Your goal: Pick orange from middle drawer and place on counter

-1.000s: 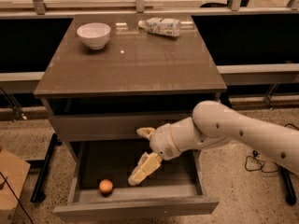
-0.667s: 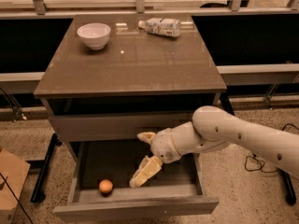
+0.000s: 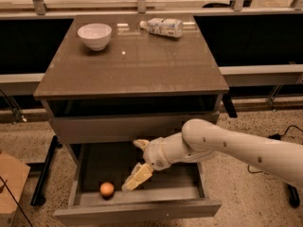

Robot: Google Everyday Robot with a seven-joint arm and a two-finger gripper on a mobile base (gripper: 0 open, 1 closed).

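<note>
The orange (image 3: 107,189) lies on the dark floor of the open middle drawer (image 3: 137,211), near its front left. My gripper (image 3: 138,161) is inside the drawer, just right of the orange and slightly above it. Its fingers are spread, one tan finger (image 3: 137,177) pointing down toward the orange and the other (image 3: 140,144) higher, near the drawer above. It holds nothing. The white arm comes in from the right. The glossy counter (image 3: 137,65) tops the cabinet.
A white bowl (image 3: 94,35) stands at the counter's back left and a plastic bottle (image 3: 162,26) lies at the back right. A cardboard box (image 3: 10,186) sits on the floor to the left. A railing runs behind the cabinet.
The arm has shifted a little left and lower into the drawer, bringing the gripper slightly closer to the orange. The orange has not moved.
</note>
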